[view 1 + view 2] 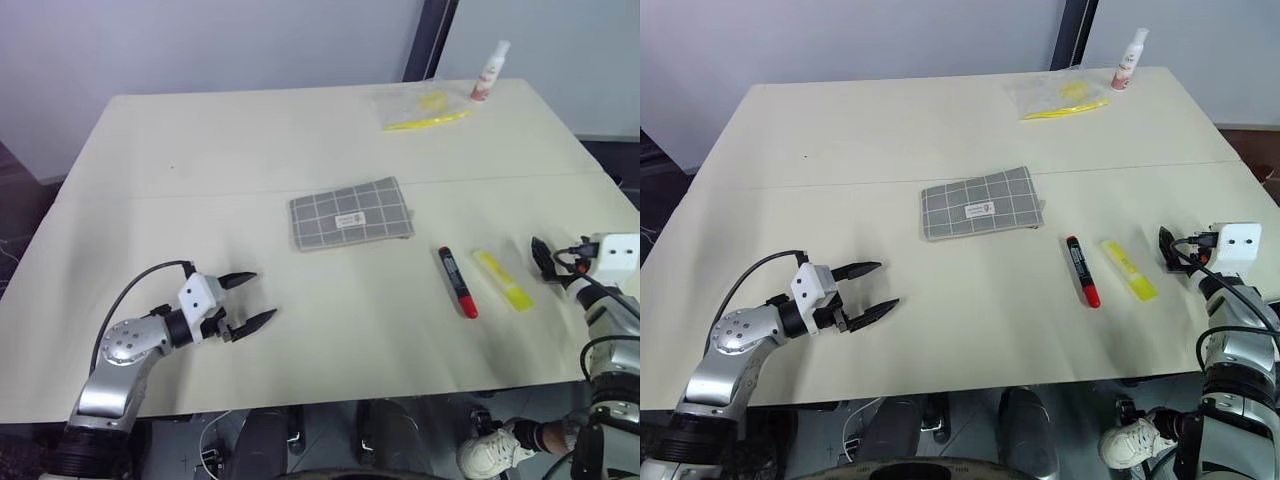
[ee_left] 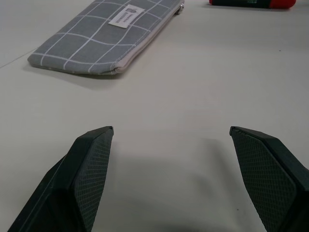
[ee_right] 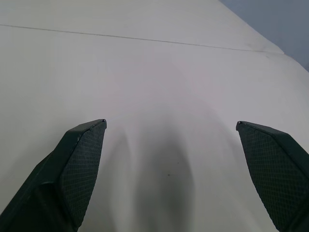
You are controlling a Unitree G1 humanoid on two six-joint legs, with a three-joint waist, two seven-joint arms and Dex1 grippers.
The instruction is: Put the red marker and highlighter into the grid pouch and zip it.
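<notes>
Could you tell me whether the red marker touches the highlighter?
Apart: the left eye view shows bare table between the red marker and the highlighter.

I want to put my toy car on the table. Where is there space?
Lots of bare table behind and left of the grid pouch, and between it and the open left gripper. It's crowded on the right, where the red marker and highlighter lie by the open right gripper.

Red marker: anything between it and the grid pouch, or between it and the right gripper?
Nothing visible blocks the way to the pouch: bare table lies between the red marker and the grid pouch. The highlighter lies between the marker and the right gripper, whose fingers are open.
</notes>
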